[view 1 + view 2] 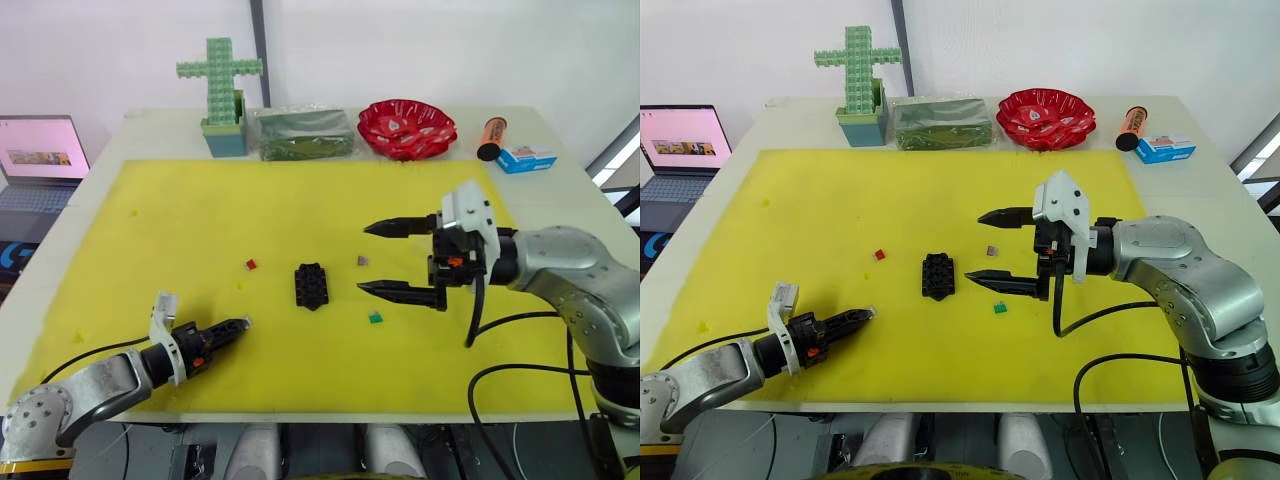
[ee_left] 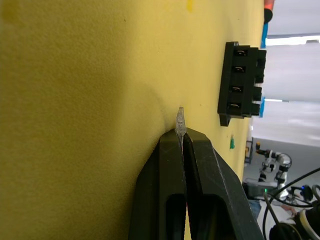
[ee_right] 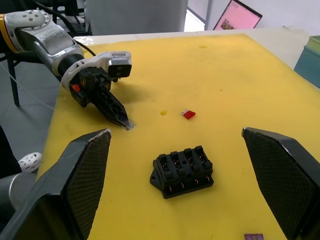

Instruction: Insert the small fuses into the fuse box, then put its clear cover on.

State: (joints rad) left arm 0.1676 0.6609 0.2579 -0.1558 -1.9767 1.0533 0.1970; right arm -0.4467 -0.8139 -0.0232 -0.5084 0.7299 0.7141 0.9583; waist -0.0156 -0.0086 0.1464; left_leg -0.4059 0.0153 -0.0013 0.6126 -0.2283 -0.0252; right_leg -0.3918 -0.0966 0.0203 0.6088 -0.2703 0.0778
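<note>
The black fuse box (image 1: 311, 285) lies in the middle of the yellow mat (image 1: 200, 220). Of the small fuses, a red one (image 1: 251, 264) lies left of the box, a purplish one (image 1: 362, 260) right of it, and a green one (image 1: 375, 318) nearer the front. My left gripper (image 1: 244, 323) rests low on the mat, front left of the box, shut on a tiny pale grey fuse (image 2: 180, 120) that pokes out of its tip. My right gripper (image 1: 363, 258) hovers right of the box, wide open, its fingertips either side of the purplish fuse. I cannot make out the clear cover.
Along the table's back edge stand a green brick cross (image 1: 219, 80), a clear-wrapped green package (image 1: 303, 133), a red bowl (image 1: 407, 127), an orange tube (image 1: 491, 137) and a blue box (image 1: 526, 158). A laptop (image 1: 40, 160) sits off the table's left side.
</note>
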